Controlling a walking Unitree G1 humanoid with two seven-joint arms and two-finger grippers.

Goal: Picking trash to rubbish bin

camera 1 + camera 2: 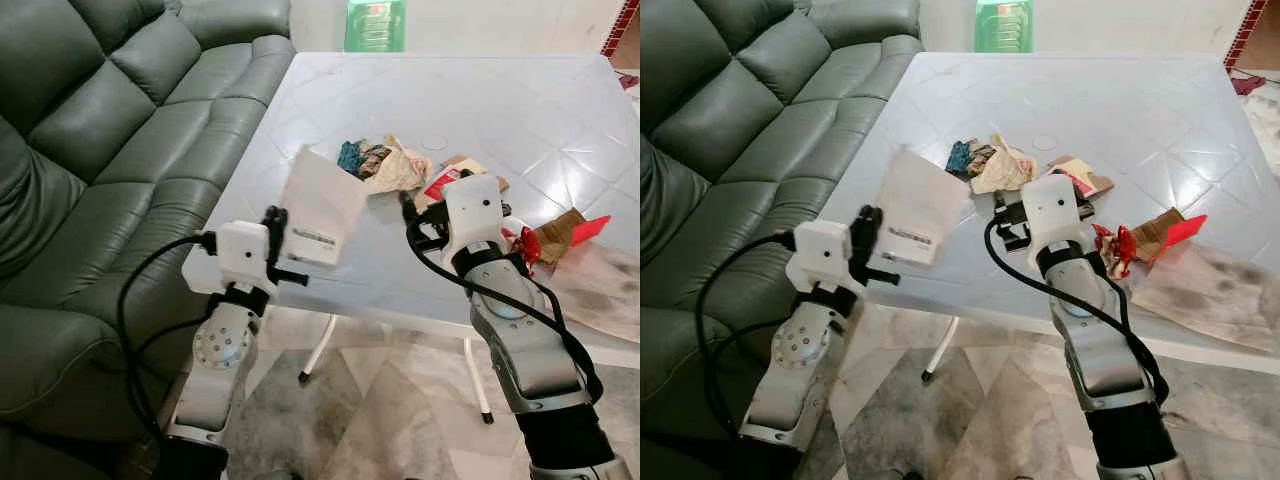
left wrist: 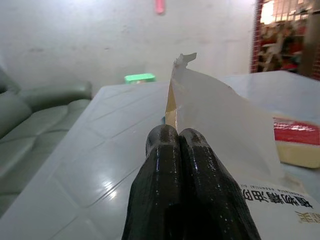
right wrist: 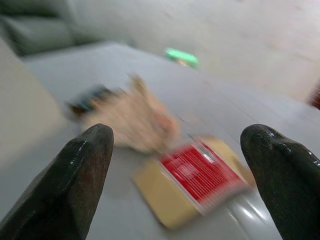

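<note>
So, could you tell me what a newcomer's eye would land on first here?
Probably the torn white paper packet, pinched in the left pincer over the near-left edge of the pale square table. Next, the open right pincer reaching toward the red-and-tan flat carton beside the heap of crumpled wrappers mid-table.

A: What can't you make out here?

B: The right wrist view is all smeared. You can't read the red and yellow packet (image 3: 200, 180), and the crumpled wrapper (image 3: 132, 122) is a fuzzy blob.

A: Anything cut off?

B: Yes. The green box (image 1: 375, 25) behind the counter (image 1: 520, 110) is chopped by the top edge. The white paper bag (image 2: 225, 135) hides the counter behind it.
</note>
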